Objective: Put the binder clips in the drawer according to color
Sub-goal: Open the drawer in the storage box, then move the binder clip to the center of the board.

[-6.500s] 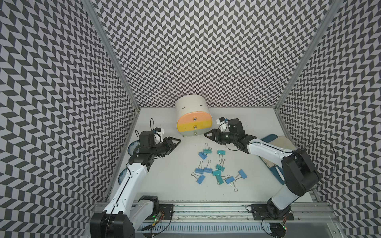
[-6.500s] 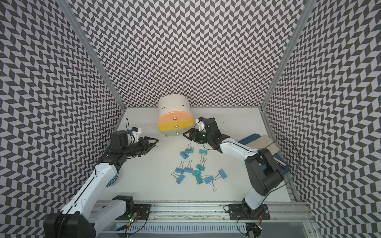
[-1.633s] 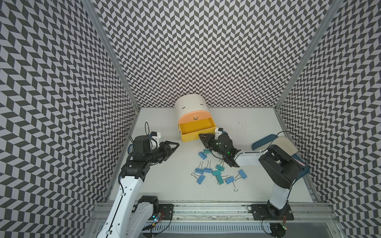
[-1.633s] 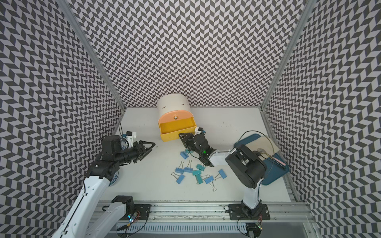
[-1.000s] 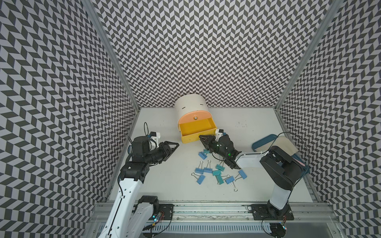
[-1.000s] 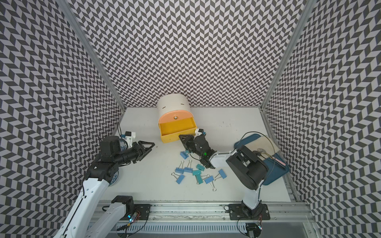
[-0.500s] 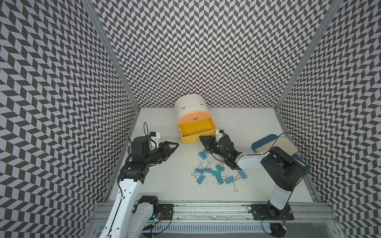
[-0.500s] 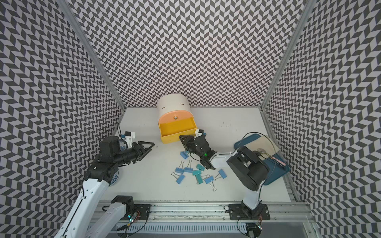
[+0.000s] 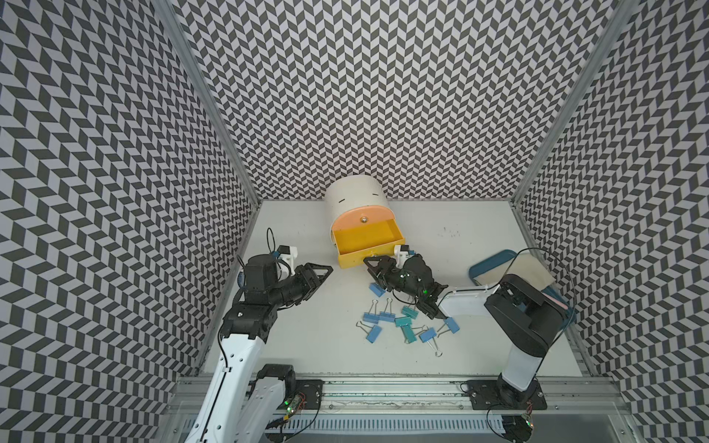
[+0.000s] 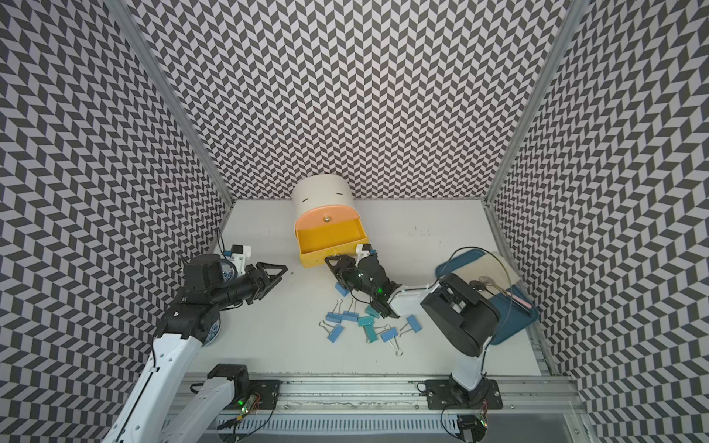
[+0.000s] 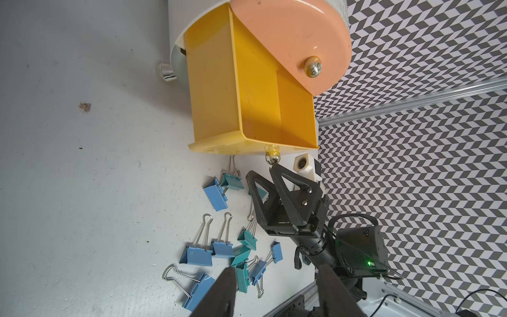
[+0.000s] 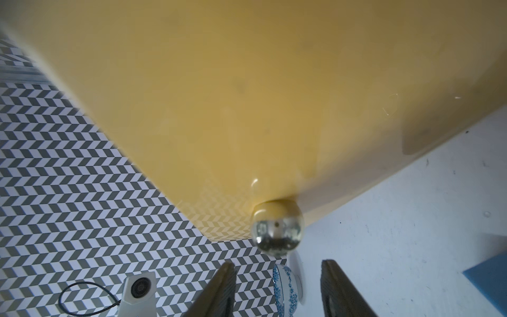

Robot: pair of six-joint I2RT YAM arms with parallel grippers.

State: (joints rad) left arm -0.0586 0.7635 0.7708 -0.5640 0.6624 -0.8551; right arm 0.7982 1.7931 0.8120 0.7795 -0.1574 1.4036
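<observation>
Hovering low, right claw [image 9: 373, 261] faces yellow drawer [image 9: 353, 261].

Your white round-topped cabinet [image 9: 355, 195] stands at the back of the table [image 9: 307, 337], its yellow drawer [image 9: 366, 239] pulled well out and empty, the peach drawer [image 9: 362, 218] above it shut. You have ten or so clips [image 9: 403, 321], blue and teal with silver wire handles, lying loose in a cluster just in front of the open drawer
</observation>
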